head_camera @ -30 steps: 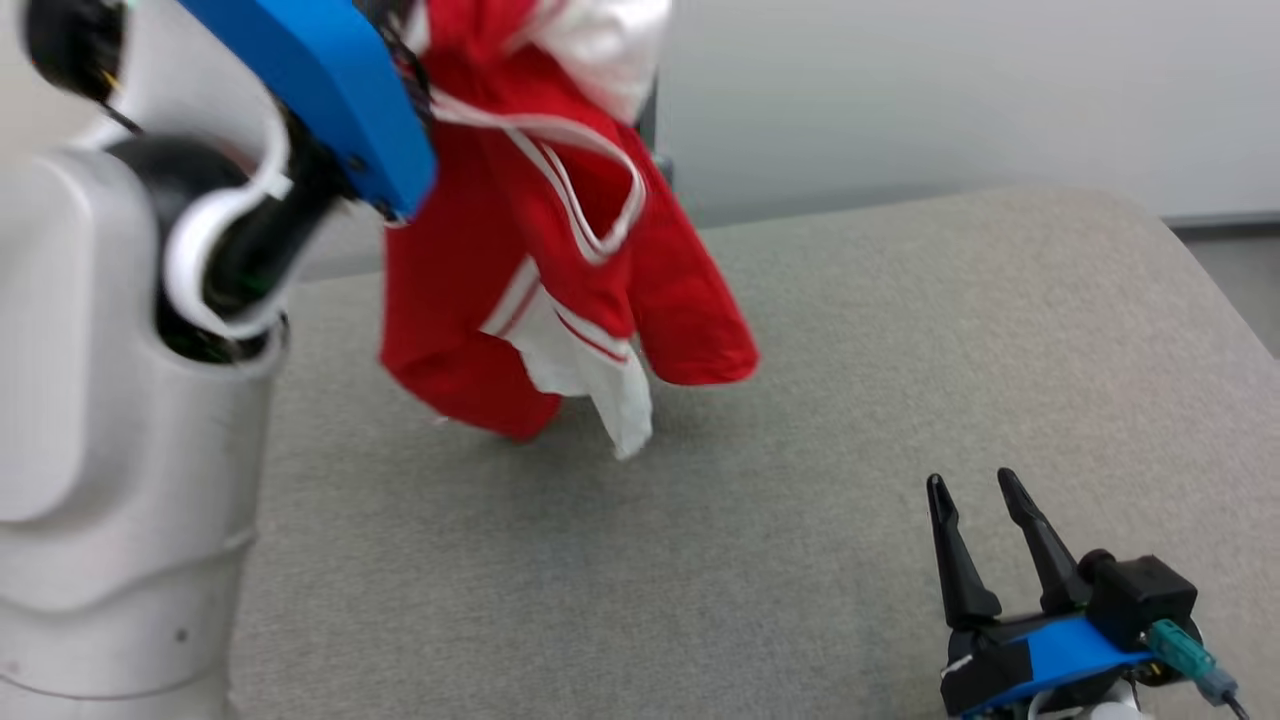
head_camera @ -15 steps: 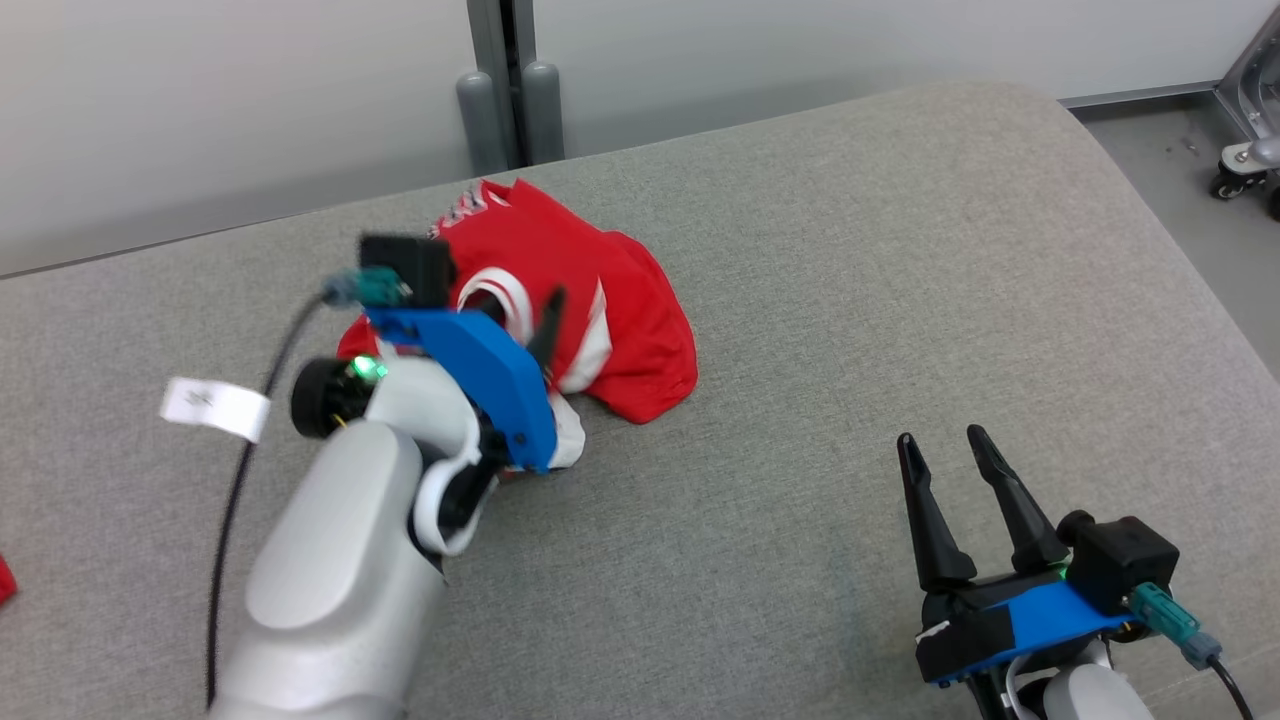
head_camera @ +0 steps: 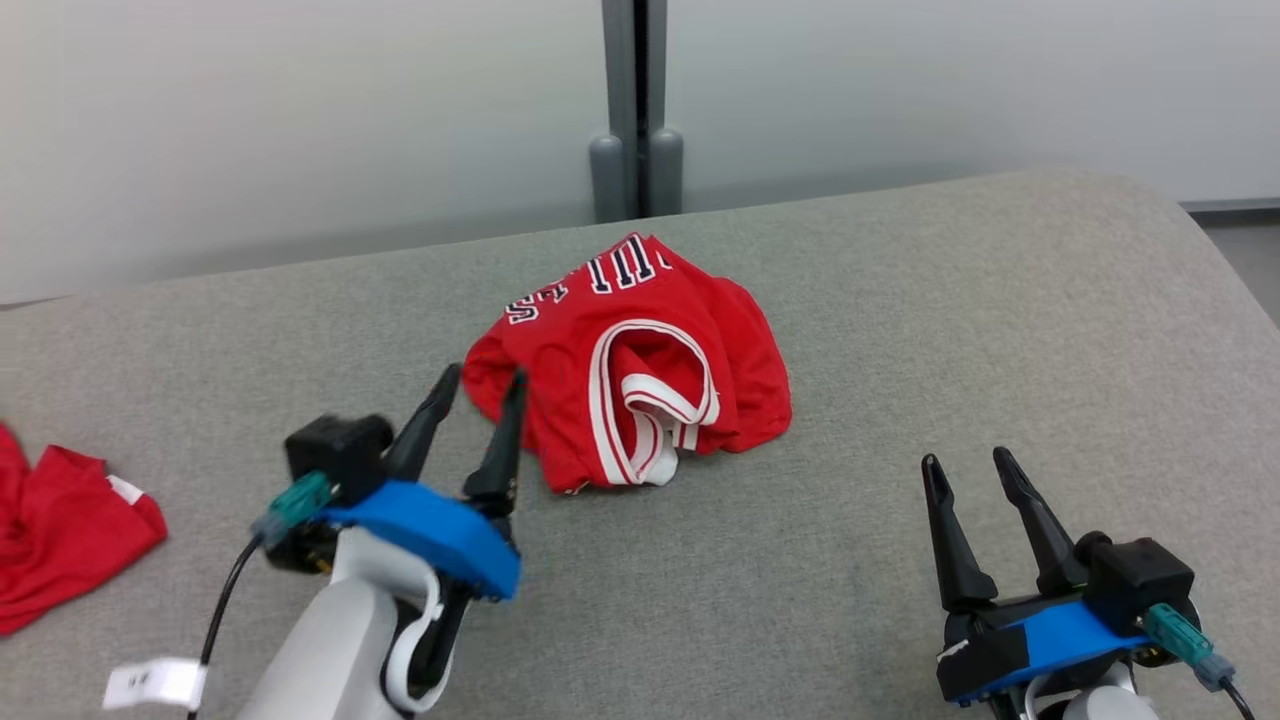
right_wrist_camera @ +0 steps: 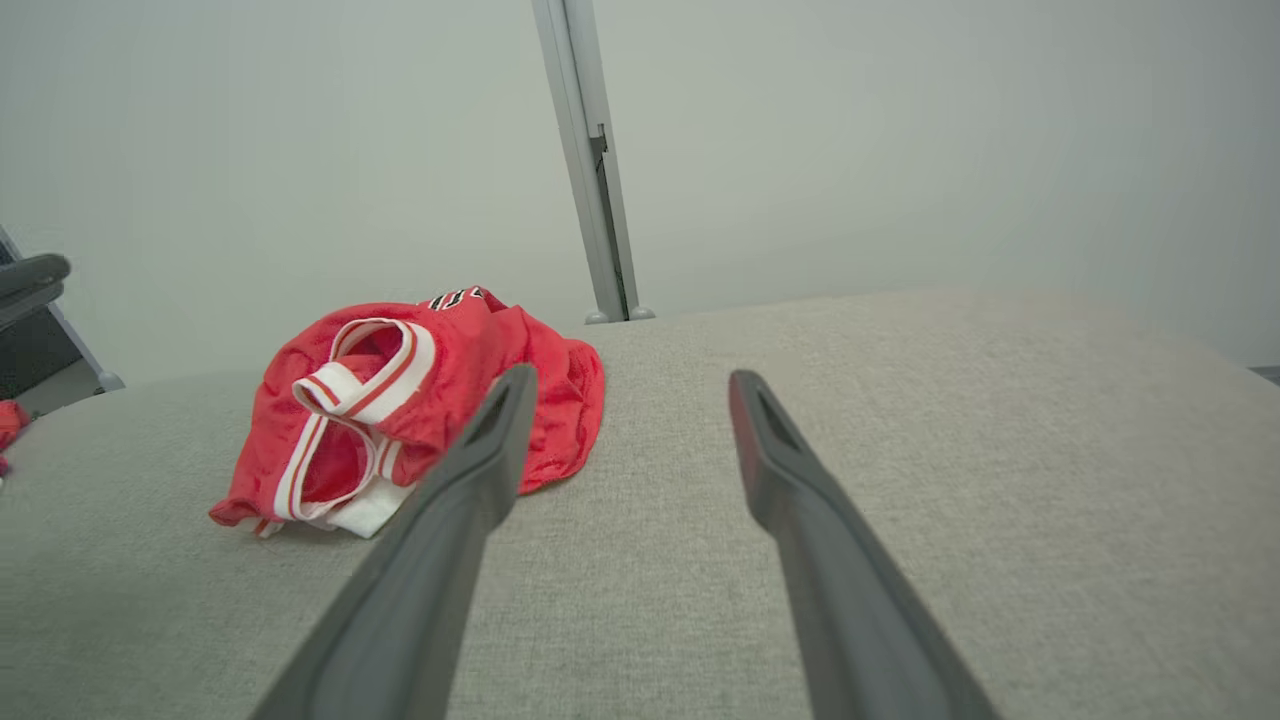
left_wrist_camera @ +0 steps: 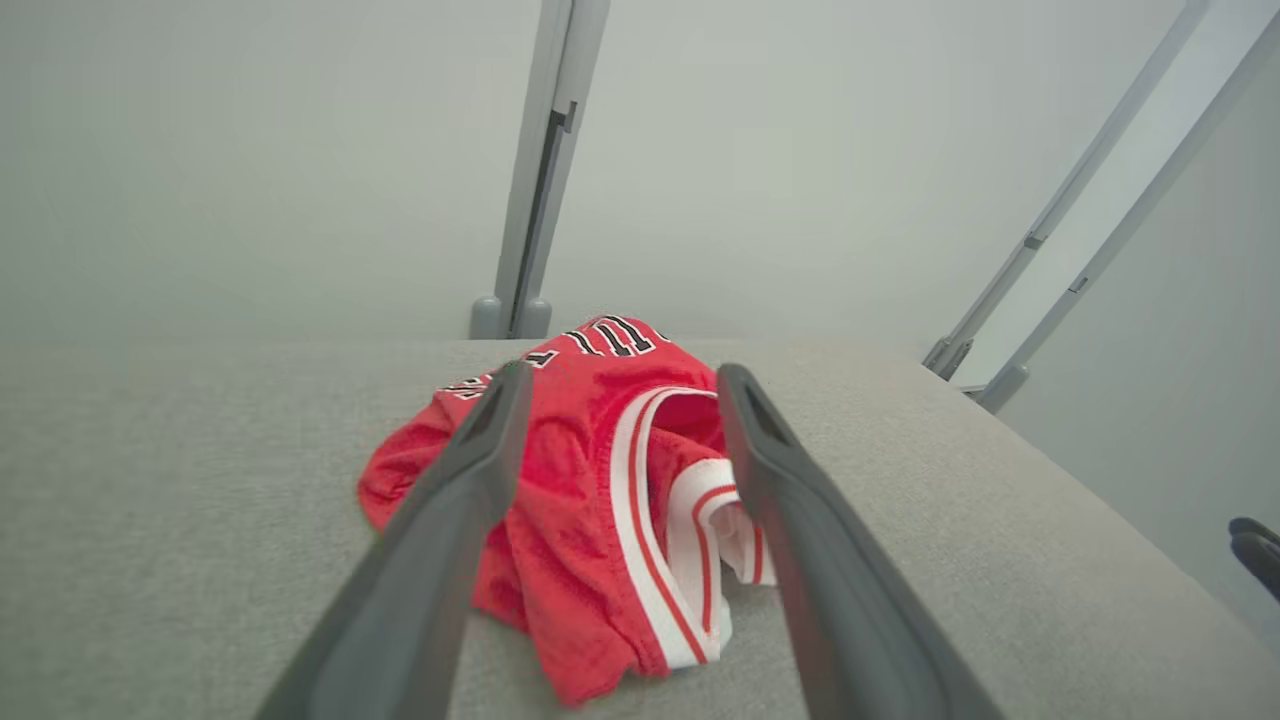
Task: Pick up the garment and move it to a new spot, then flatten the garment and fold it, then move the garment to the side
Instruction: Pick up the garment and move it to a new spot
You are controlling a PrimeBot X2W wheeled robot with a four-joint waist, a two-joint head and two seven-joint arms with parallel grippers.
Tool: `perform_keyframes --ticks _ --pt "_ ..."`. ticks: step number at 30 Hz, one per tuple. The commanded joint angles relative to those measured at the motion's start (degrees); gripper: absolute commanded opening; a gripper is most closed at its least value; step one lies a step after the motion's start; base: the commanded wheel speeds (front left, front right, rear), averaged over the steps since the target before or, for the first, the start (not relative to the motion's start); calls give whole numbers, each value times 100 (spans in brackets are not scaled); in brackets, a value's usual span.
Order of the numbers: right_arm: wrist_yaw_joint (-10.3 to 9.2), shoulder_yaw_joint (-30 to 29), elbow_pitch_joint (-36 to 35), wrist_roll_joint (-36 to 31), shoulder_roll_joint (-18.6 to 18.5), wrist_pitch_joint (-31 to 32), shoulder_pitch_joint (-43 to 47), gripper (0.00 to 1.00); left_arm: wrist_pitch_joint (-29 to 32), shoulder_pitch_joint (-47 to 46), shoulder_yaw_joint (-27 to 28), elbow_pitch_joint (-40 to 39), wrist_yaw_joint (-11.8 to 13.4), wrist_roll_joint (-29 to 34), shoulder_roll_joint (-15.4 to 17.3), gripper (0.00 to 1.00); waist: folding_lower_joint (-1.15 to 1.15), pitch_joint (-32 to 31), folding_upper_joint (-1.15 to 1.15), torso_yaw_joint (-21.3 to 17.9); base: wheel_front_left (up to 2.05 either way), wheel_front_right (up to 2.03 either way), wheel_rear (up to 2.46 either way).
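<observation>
**Desk:** Where is the garment right now?

**Operator:** I see the garment (head_camera: 640, 370) lying in a crumpled heap on the grey padded surface (head_camera: 900, 330), about midway across its width and closer to the far edge than to the near one. It's red with white-and-red banded trim. One trimmed opening gapes upward, and dark lettering shows on the fold nearest the far edge.

**Desk:** And the left hand?

**Operator:** My left gripper (head_camera: 485, 373) sits at the heap's near-left side, fingers spread wide with nothing between them. Its tips point at the cloth. One tip overlaps the red edge from the head camera, but I can't tell whether it touches.

**Desk:** The right one?

**Operator:** My right gripper (head_camera: 968, 458) is over the near right part of the surface, well apart from the garment. Its fingers are parted too, and it holds nothing.

**Desk:** Anything else on there?

**Operator:** A second red cloth (head_camera: 60, 520) lies at the left edge, well apart from the heap. A grey post (head_camera: 635, 100) stands against the pale wall just beyond the far edge, behind the garment.
</observation>
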Motion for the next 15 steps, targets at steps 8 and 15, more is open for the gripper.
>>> perform_keyframes --ticks 8,15 --pt "1 -173 -60 -207 -22 111 271 100 -1135 1309 551 -564 325 255 394 100 0 -301 0 429 0 0 0" --pt "1 -288 -91 -301 -21 216 484 100 -1186 2046 1161 -846 553 498 509 100 0 -477 0 621 0 0 0"
